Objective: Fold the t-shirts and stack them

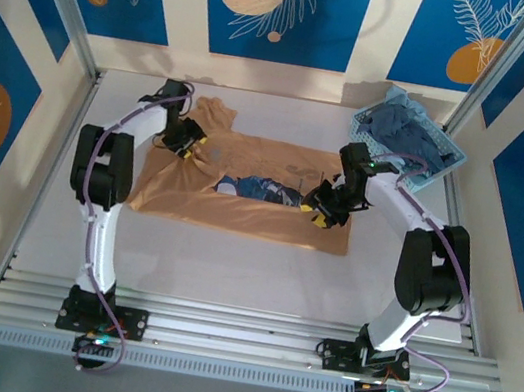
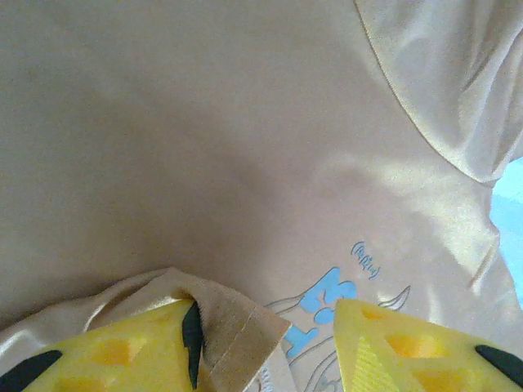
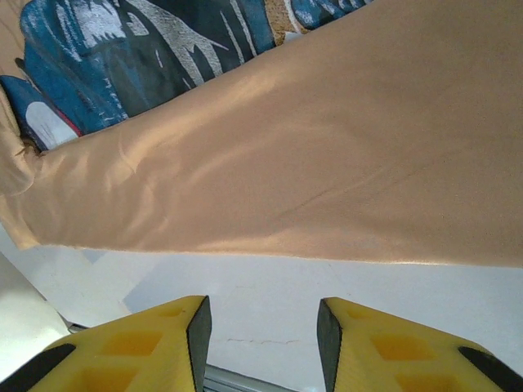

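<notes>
I count two t-shirts. The tan-orange t-shirt (image 1: 240,207), smooth, sheeny cloth with a blue print partly covered by a fold, lies on the white table (image 1: 228,271). The slate-blue t-shirt (image 1: 407,135) sits crumpled in one plastic lattice basket (image 1: 362,124), its shape hard to make out. The left claw (image 2: 265,318) has its fingers apart, with a stitched hem against one. The right claw (image 3: 261,318) has its fingers apart over the tan-orange t-shirt.
</notes>
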{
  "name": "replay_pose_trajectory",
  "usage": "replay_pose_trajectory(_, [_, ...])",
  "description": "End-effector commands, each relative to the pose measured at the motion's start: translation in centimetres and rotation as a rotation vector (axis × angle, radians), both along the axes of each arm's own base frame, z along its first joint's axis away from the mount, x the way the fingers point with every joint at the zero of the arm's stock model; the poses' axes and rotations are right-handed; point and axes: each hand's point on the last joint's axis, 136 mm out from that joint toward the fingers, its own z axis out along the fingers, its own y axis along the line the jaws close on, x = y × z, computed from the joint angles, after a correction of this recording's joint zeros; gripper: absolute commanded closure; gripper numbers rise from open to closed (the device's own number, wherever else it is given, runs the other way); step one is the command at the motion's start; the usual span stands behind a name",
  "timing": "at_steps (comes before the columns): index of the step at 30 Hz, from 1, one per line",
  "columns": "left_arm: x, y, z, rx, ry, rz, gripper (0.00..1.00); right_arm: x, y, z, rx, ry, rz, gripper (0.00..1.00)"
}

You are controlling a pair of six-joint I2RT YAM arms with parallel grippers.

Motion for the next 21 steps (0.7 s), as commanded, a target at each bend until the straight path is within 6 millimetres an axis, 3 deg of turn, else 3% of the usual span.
replay_pose_trajectory(1, [0.2, -1.3, -0.5, -0.035, 0.03, -0.006, 0.54, -0.1, 0.3, 0.2, 0.026, 0.019, 0.008, 0.58])
replay_pose_trajectory(8, [2.5, -3.3, -0.5, -0.116, -0.026, -0.035, 0.54, -0.1, 0.3, 0.2, 0.028, 0.019, 0.008, 0.58])
replay_pose_trajectory(13, [4.8, -4.4, 2.0, -0.193, -0.155, -0.034, 0.52, -0.3, 0.2, 0.0, 0.028, 0.023, 0.008, 0.58])
replay_pose_trajectory(21, [3.4, -5.5, 2.5, -0.226, -0.072, -0.023, 0.48, -0.3, 0.2, 0.0, 0.03, 0.024, 0.008, 0.58])
